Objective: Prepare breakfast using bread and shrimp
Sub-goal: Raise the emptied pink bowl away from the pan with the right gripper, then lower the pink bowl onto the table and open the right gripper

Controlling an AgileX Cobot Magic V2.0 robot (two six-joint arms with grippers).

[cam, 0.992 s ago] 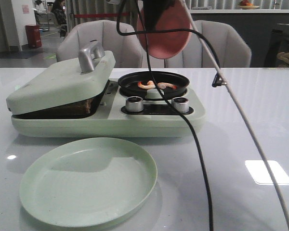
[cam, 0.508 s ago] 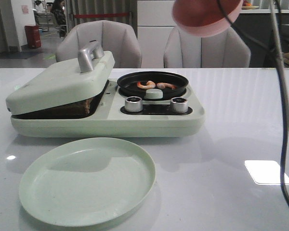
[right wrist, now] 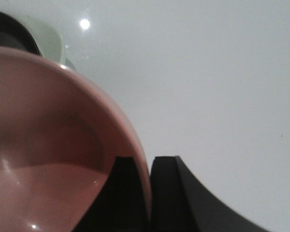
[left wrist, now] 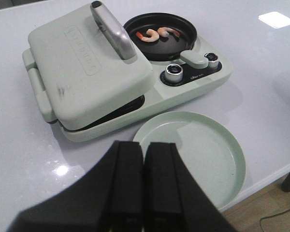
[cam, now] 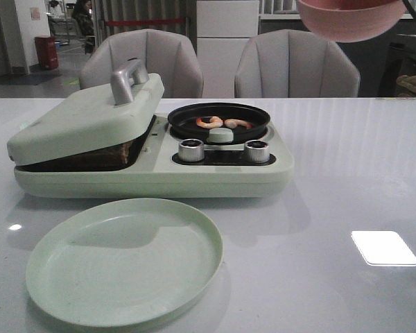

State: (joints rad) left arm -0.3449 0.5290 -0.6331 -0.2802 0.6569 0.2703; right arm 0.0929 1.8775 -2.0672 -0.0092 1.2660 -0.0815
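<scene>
A: Item one, right gripper (right wrist: 149, 193). Condition?

B: Fingers clamped on the rim of a pink bowl (right wrist: 53, 145), one finger inside the wall, one outside. The front view shows the bowl (cam: 350, 17) held high above the table's far right side, well clear of the appliance. Nothing can be seen inside it.

A: Item two, left gripper (left wrist: 144, 188).

B: Jaws nearly closed, black fingers (left wrist: 127, 183) slightly apart, nothing between them. It hangs over the near edge of the white table (cam: 347, 180), just short of the plate.

A: Item three, the plate.

B: Pale green round plate (cam: 125, 260), lying flat in front of the appliance, nothing on it.

A: Item four, the appliance.

B: Pale green breakfast maker (cam: 152, 149): on its left half a hinged lid (left wrist: 87, 63) with a silver handle (cam: 128, 80), resting slightly ajar; on its right half a round black pan (cam: 218, 119), with two silver knobs (cam: 191, 149) in front of it.

A: Item five, the shrimp.

B: Two curled shrimp (cam: 223, 123), pinkish with orange tints, lying side by side in the black pan, close together near its middle.

A: Item six, the bread.

B: A brown edge of bread (cam: 121, 151) shows in the gap under the lid, on the lower plate. The number of slices cannot be told.

A: Surroundings?

B: Two grey chairs (cam: 288, 62) behind the table.
</scene>
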